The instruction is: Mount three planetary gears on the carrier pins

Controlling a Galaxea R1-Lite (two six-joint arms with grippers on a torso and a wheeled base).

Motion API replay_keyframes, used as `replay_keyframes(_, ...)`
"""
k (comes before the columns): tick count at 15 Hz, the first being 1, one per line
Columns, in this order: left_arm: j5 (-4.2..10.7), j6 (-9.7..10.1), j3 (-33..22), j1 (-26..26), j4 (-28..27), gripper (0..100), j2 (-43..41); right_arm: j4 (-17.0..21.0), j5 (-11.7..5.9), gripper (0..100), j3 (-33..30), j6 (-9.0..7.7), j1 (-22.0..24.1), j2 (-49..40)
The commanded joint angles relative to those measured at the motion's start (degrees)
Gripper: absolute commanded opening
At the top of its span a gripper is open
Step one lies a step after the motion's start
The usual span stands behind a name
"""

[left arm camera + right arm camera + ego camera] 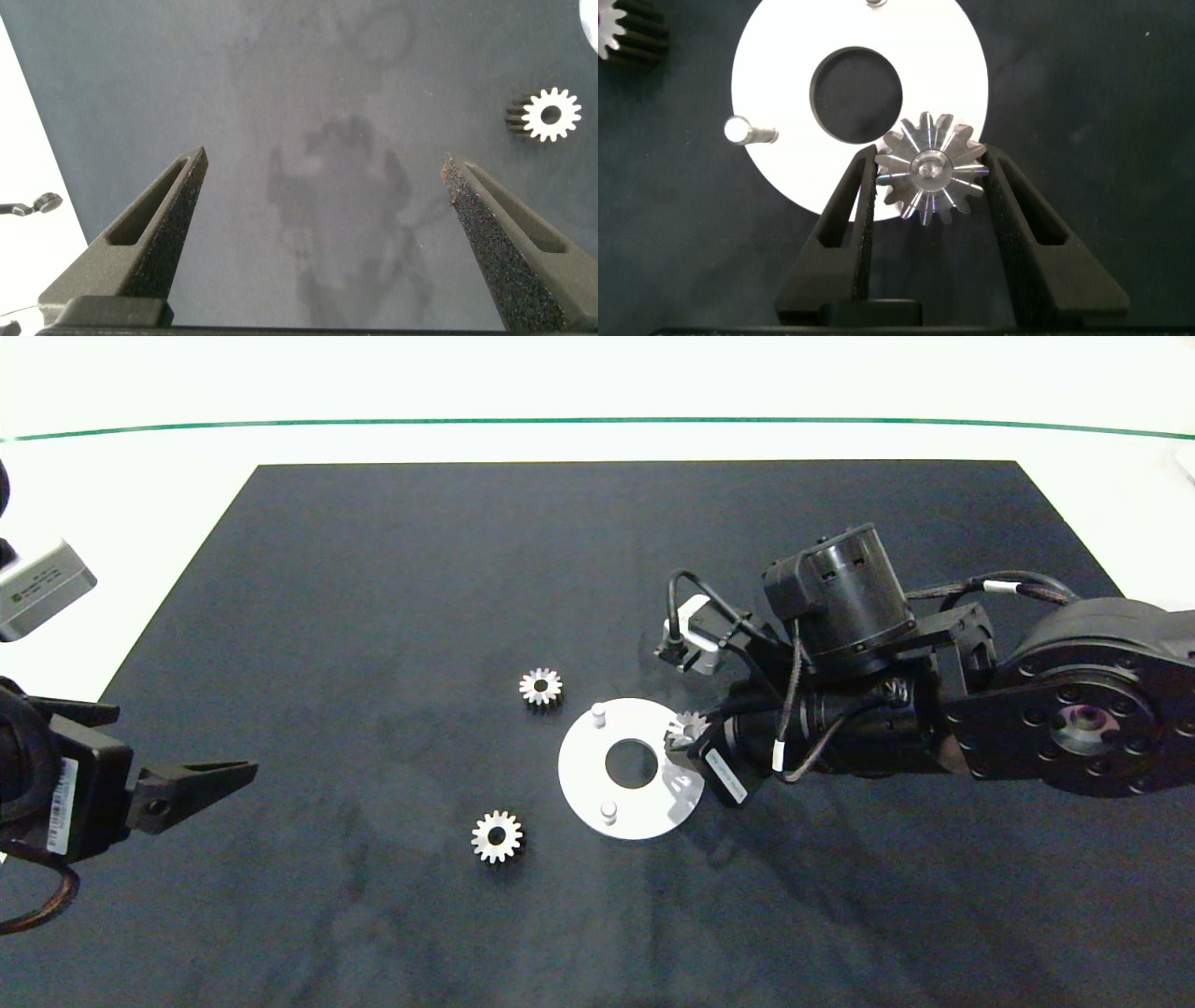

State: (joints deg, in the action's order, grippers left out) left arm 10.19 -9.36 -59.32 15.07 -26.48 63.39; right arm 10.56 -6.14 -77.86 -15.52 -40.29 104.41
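The white carrier disc (579, 775) lies mid-mat with two bare carrier pins (598, 713) (609, 811). My right gripper (684, 739) is shut on one planetary gear (689, 723) at the disc's right edge. In the right wrist view that gear (932, 170) sits between both fingers (854, 210), and a pale pin end shows in its bore. Two more gears lie on the mat, one (541, 687) left of the disc's far side and one (497, 836) near-left of it. My left gripper (201, 779) is parked open at the left edge, holding nothing.
A black mat (373, 569) covers the white table, which has a green line (597, 421) along its far side. The right arm's wrist and cables (794, 709) hang over the mat right of the disc. The left wrist view shows bare mat and one gear (550, 115).
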Motion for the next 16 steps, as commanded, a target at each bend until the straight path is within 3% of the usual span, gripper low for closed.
replay_keyframes(1,0.09,-0.04,-0.01,0.05,-0.15,100,-0.2,-0.01,-0.01,28,0.08,-0.13,-0.05,0.44)
replay_keyframes(16,0.09,-0.13,-0.01,0.05,-0.07,100,-0.55,-0.19,-0.01,28,1.31,-0.13,-0.05,-0.97)
